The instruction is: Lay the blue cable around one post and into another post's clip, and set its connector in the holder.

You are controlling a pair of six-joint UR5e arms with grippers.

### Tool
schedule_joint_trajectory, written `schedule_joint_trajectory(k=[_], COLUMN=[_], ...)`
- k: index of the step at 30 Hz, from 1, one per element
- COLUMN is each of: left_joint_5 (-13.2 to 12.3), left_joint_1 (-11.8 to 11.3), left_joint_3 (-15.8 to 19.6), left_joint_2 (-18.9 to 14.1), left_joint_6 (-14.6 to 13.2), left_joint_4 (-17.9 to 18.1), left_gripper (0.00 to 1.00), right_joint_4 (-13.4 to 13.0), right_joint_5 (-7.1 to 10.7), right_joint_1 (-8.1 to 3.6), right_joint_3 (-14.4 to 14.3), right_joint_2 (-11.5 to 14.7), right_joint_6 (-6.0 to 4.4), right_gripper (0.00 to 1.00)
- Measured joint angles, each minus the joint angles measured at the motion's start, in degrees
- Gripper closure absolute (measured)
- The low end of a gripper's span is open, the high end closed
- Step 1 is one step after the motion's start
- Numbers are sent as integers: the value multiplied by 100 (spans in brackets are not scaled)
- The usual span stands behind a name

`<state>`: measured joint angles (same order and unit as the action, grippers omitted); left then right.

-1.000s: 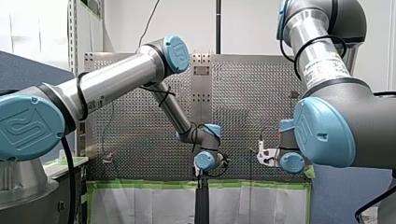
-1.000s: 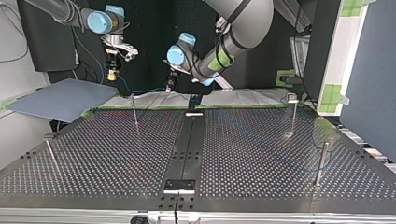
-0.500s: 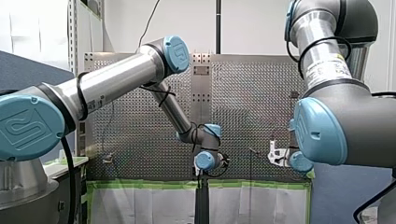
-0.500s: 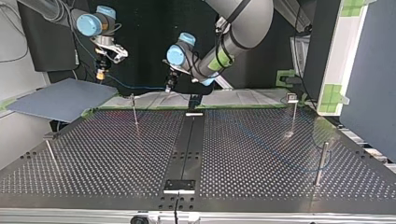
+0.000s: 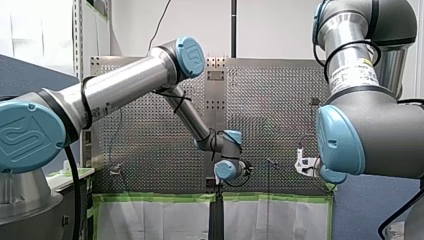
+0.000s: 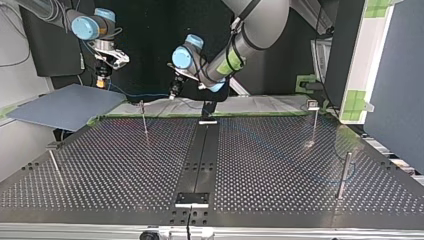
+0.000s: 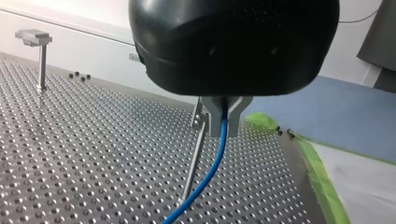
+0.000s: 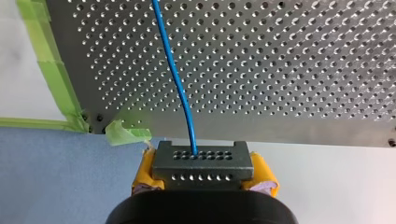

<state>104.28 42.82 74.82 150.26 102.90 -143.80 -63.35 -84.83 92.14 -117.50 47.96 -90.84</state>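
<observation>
— What takes up the most room?

— The perforated table (image 6: 280, 165). From across it lies flat with posts dotted about. From behind the arms it looks like a wall of holes, half hidden by the left arm (image 5: 125, 87) and the right arm (image 5: 370, 125).

— And that blue sheet (image 6: 65, 105)?

— It sits off the table's corner, at the top view's left. The right wrist camera shows it just under the right gripper (image 8: 201, 172), past a strip of green tape (image 8: 56, 79).

— Can you see what the grippers are doing?

— Not from across: the left gripper (image 6: 173, 94) and its partner are too small there. The wrist cameras tell it. The right one's yellow pads (image 8: 264, 170) are pressed against a dark connector (image 8: 201, 163). The left gripper's metal fingers (image 7: 236, 109) are pinched on the blue cable (image 7: 212, 163).

— Where does the cable go?

— It leaves the connector out over the table's edge, then spans between the two grippers in the air. Below the left gripper it drops towards the table, just beside a thin post (image 7: 195, 158).
</observation>
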Motion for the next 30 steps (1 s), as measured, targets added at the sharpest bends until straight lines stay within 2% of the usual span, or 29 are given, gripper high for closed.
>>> schedule_joint_trajectory(k=[10,16,23,30], left_joint_5=[333,390,420,475], left_joint_1=[136,139,112,124], left_joint_3=[-170,-194,-254,-342], left_joint_2=[5,13,43,124], left_joint_6=[41,51,77,92], left_joint_4=[-193,-271,-395,-543], left_gripper=[98,98,98,98], right_joint_4=[150,292,588,936], right_joint_5=[77,158,333,360], right_joint_1=[18,22,27,-18], right_joint_3=[131,229,459,749], right_joint_2=[-2,-8,-11,-16], right_joint_6=[-14,-23,-53,-82], right_gripper=[100,100,100,100])
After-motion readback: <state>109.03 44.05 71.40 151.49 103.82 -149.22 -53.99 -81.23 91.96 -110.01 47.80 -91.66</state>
